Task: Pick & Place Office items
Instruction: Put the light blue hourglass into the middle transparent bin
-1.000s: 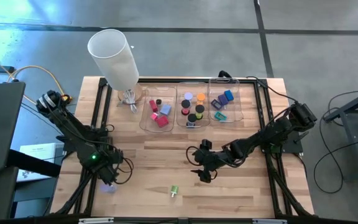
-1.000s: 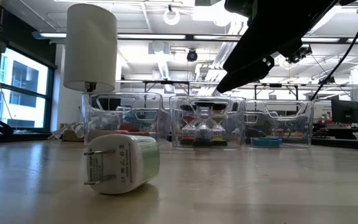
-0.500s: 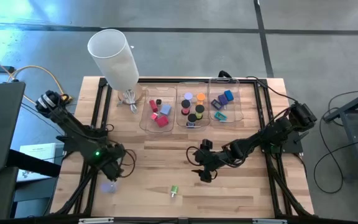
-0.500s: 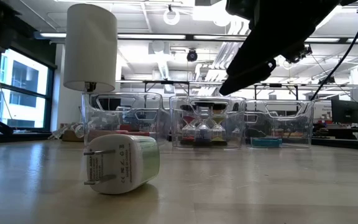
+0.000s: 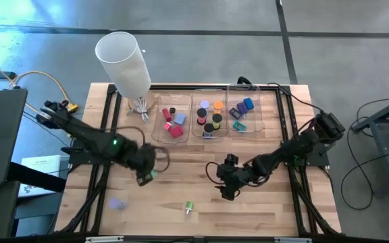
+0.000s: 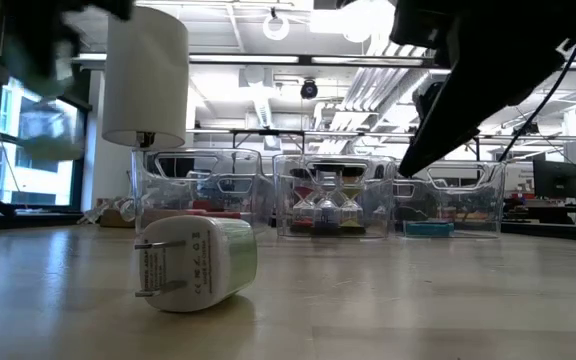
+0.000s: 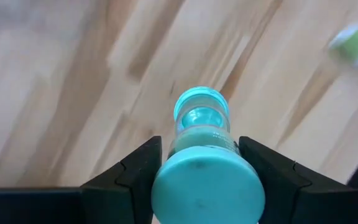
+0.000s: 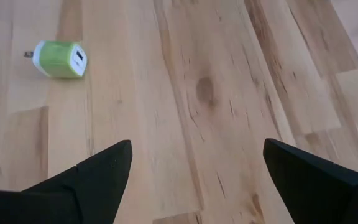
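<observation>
I work in an open industrial lab: exposed ceiling ducts (image 6: 268,95) and strip lights overhead, tall windows (image 6: 28,140), polished concrete floor (image 5: 201,40), equipment benches behind my butcher-block table (image 5: 174,179).

You have a butcher-block table (image 5: 181,185) of pale wood strips, grained, with a soft satin sheen. The three trays (image 5: 208,115) look like clear glossy plastic. The white cylinder (image 5: 123,61) is translucent and matt. The green and white plug adapter (image 6: 196,263) is smooth plastic with metal prongs. The teal piece (image 7: 202,168) looks like glossy, partly see-through plastic; the left gripper's fingers (image 7: 135,177) are matt black
</observation>
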Action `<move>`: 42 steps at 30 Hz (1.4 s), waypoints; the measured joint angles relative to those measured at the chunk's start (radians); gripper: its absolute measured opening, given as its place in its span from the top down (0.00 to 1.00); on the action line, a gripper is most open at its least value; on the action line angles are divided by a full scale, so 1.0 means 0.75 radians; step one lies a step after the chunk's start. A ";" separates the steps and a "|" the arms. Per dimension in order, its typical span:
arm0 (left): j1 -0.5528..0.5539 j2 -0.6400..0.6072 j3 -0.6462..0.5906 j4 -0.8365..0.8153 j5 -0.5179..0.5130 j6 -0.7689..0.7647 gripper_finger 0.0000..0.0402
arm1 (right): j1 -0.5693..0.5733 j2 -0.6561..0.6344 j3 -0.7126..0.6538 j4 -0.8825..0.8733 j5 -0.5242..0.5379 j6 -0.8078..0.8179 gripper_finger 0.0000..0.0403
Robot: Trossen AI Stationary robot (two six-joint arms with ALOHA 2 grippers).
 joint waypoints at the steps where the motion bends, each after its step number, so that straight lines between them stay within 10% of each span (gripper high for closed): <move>1: 0.028 0.000 0.031 0.012 -0.017 0.032 0.54 | 0.007 0.000 0.000 -0.009 0.009 0.006 0.12; 24: 0.652 0.570 0.874 0.068 0.139 0.817 0.53 | 0.159 -0.002 0.001 -0.304 0.245 0.200 0.12; 42: 0.906 0.772 0.974 0.080 0.124 0.907 0.53 | 0.168 -0.002 0.001 -0.335 0.247 0.198 0.12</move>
